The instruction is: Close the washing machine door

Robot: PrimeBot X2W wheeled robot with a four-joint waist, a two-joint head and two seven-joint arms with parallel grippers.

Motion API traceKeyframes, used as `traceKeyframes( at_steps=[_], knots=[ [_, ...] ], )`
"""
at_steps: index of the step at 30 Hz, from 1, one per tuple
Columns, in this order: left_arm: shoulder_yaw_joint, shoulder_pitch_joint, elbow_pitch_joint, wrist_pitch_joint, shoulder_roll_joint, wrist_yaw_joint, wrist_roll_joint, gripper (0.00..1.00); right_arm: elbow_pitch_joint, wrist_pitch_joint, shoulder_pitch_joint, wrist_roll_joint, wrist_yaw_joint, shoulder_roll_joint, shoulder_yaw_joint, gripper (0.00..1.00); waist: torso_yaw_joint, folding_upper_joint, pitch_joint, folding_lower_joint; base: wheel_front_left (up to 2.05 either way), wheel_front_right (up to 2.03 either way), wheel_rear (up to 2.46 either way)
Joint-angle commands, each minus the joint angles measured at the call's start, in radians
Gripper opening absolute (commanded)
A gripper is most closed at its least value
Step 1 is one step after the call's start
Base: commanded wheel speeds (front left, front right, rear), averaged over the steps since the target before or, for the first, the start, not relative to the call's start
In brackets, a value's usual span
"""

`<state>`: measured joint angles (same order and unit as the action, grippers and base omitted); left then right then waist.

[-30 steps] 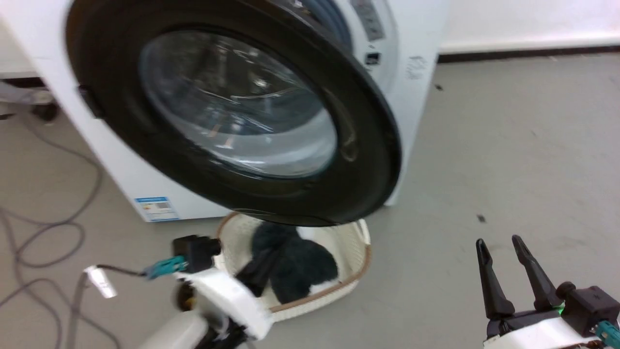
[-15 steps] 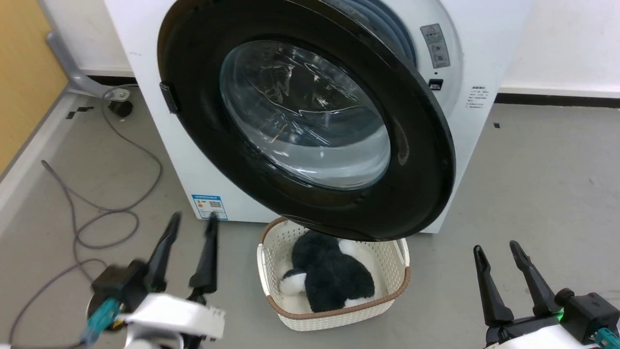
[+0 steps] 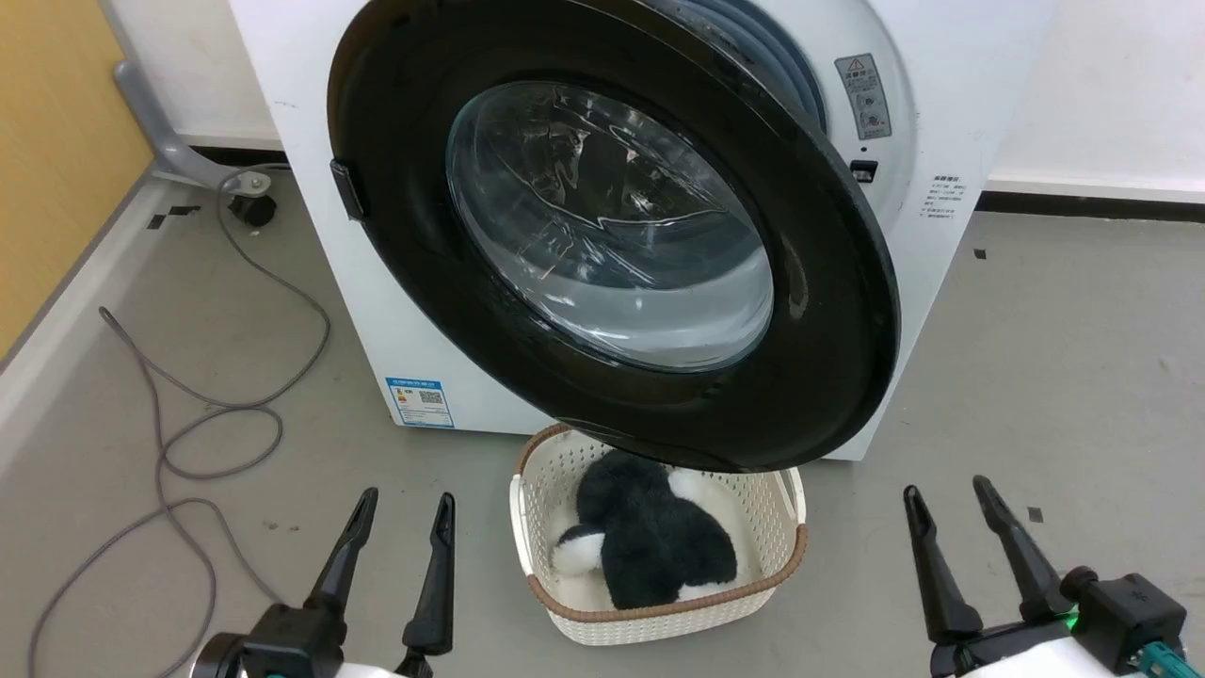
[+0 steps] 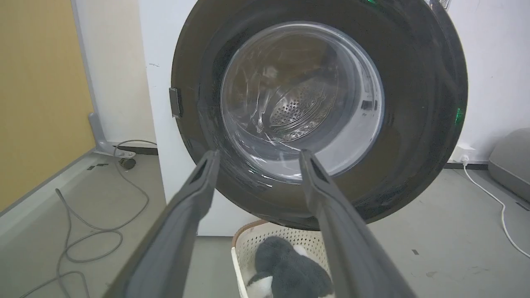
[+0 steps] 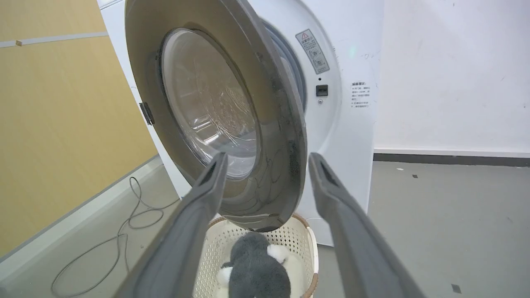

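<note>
The washing machine (image 3: 377,311) (image 5: 348,136) is a white front-loader, and its big round black washing machine door (image 3: 838,311) (image 4: 418,103) (image 5: 281,124) with a clear glass bowl hangs partly open, hinged on the left, its free edge swung out toward me. Low at the left, my left gripper (image 3: 403,504) (image 4: 256,154) is open, nothing between its fingers, well short of the door. My right gripper (image 3: 943,490) (image 5: 267,156) at the lower right is open too, empty, pointing toward the door's free edge.
A cream plastic basket (image 3: 781,574) (image 5: 308,244) holding a black-and-white plush toy (image 3: 659,546) sits on the floor under the door. Grey cables (image 3: 188,433) loop on the floor at the left, beside a yellow wall (image 3: 56,160). Open grey floor lies to the right.
The head camera swung, shifting the whole picture. My left arm turned from a folded, blurred pose to fingers pointing up, and its gripper opened. The right gripper stayed open.
</note>
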<state>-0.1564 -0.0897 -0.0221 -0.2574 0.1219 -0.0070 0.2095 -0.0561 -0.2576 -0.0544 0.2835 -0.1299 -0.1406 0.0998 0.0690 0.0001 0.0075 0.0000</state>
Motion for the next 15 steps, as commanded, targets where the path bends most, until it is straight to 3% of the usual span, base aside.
traceKeyframes(
  at_steps=[1,2,3,4,10,15],
  knots=[
    [0.006,-0.014,0.001,-0.004,-0.006,-0.008,-0.013,1.0,-0.002,-0.004,-0.017,0.015,-0.001,-0.001,0.008,1.0,0.0,-0.0001,-0.001,0.0,0.0,0.0,0.0],
    [0.008,-0.016,0.003,-0.004,-0.009,-0.012,-0.023,1.0,-0.003,-0.004,-0.017,0.023,-0.001,-0.001,0.014,0.87,0.001,-0.0001,-0.001,0.0,0.0,0.0,0.0],
    [0.008,-0.018,0.004,-0.004,-0.012,-0.016,-0.034,1.0,-0.004,-0.004,-0.016,0.027,-0.001,-0.003,0.016,0.27,0.002,-0.0001,0.0,0.0,0.0,0.0,0.0],
    [0.008,-0.018,0.006,-0.004,-0.014,-0.02,-0.044,1.0,-0.001,-0.004,-0.015,0.034,-0.001,-0.004,0.021,0.0,0.003,-0.0001,0.001,0.0,0.0,0.0,0.0],
    [-0.001,-0.002,0.008,-0.004,-0.032,-0.04,-0.085,1.0,0.019,-0.004,0.01,0.068,-0.001,-0.053,0.082,0.0,0.028,-0.0001,0.035,0.0,0.0,0.0,0.0],
    [-0.01,0.024,0.002,-0.004,-0.046,-0.047,-0.106,1.0,0.019,-0.004,0.09,0.104,-0.001,-0.139,0.18,0.0,0.057,-0.0001,0.094,0.0,0.0,0.0,0.0]
  ],
)
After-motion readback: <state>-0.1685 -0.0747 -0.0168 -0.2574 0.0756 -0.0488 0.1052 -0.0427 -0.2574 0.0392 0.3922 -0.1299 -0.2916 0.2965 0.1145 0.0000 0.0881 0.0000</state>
